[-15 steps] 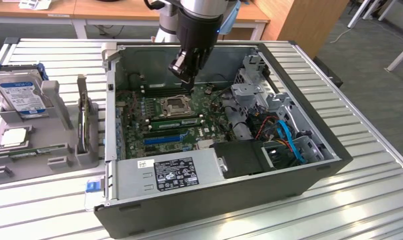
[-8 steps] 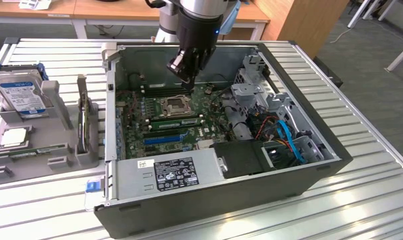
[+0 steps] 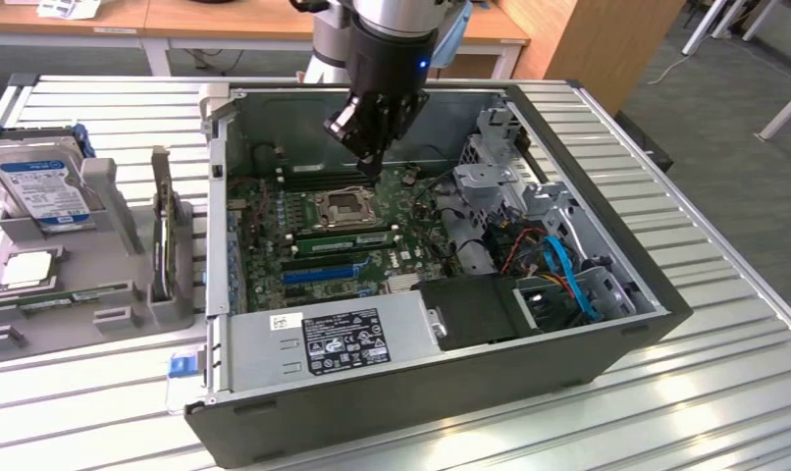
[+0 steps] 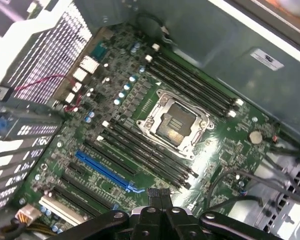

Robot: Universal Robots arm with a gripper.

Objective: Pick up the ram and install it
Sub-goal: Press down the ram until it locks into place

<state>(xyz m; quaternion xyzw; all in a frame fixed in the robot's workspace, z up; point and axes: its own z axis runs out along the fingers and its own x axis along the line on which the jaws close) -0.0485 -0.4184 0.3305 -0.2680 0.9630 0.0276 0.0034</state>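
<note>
- Gripper (image 3: 373, 165) hangs over motherboard (image 4: 229, 150) inside the case (image 3: 435, 392); fingertips look pressed together, holding nothing.
- Ram (image 3: 164, 231) apparently stands in its slot on the motherboard, by the CPU socket.
- Judged: pickup done; the stick is already in its slot.

Even, bright overhead light. Glare streaks on the slatted worktop (image 3: 710, 373). Case (image 3: 409, 412) interior shaded. Wrist view: motherboard (image 4: 225, 150) sharp, near linkage soft, upper corner overexposed.
</note>
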